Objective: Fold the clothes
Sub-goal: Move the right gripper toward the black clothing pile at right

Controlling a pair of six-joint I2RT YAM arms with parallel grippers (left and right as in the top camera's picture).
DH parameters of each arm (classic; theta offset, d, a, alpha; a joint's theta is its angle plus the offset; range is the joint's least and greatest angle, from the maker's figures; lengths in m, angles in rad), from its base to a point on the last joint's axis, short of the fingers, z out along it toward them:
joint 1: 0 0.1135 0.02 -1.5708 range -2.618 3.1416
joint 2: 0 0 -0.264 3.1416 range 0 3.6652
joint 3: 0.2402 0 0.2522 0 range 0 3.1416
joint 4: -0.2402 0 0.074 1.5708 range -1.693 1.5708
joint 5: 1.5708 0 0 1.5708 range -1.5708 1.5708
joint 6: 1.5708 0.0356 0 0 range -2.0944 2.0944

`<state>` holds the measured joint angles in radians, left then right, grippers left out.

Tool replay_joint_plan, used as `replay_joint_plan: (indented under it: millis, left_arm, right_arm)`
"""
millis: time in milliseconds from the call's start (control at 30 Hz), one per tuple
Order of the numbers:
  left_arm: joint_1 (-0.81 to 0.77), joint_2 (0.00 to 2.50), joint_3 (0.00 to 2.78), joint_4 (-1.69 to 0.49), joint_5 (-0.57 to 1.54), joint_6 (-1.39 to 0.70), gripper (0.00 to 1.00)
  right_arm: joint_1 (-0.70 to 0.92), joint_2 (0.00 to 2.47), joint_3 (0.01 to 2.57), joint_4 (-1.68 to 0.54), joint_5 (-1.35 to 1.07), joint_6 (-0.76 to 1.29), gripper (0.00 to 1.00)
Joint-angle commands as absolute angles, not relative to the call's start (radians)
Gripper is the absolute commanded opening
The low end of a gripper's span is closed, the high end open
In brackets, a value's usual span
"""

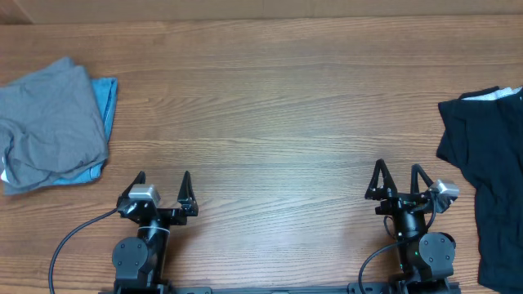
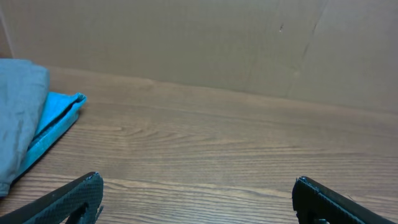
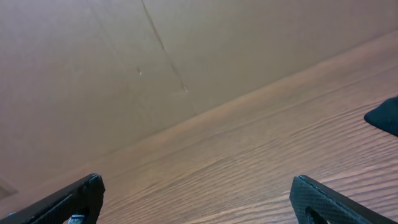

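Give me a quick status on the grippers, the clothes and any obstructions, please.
Left gripper open, empty; right gripper open, empty. Black garment loose at far right; grey garment over light-blue piece at far left. No obstruction seen.

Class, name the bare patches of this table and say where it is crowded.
The widest bare stretch of table runs between the grey garment over the light-blue piece at the left and the black clothes at the right. The strip between the left gripper and right gripper is bare too. Crowded: both side edges.
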<state>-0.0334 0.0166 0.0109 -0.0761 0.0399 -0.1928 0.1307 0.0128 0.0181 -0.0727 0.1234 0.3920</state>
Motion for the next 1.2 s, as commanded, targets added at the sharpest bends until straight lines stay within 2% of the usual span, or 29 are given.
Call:
replay_joint_plan:
  millis: [0, 567, 800, 1000, 1167]
  left_arm:
    - [-0.040, 0.004, 0.005, -0.075, 0.026, -0.210, 1.00]
    - [-0.040, 0.004, 0.005, -0.075, 0.026, -0.210, 1.00]
    - [-0.040, 0.004, 0.005, -0.075, 0.026, -0.210, 1.00]
    - [-0.040, 0.004, 0.005, -0.075, 0.026, -0.210, 1.00]
    - [-0.040, 0.004, 0.005, -0.075, 0.026, -0.210, 1.00]
  right_arm:
    - [0.126, 0.006, 0.008, -0.070, 0.134, 0.390, 1.00]
    - [0.126, 0.006, 0.008, -0.068, 0.133, 0.398, 1.00]
    - [0.126, 0.006, 0.063, -0.114, -0.051, 0.397, 1.00]
    - [0.126, 0.007, 0.278, -0.177, -0.115, 0.396, 1.00]
    - [0.126, 0.059, 0.603, -0.316, -0.044, 0.389, 1.00]
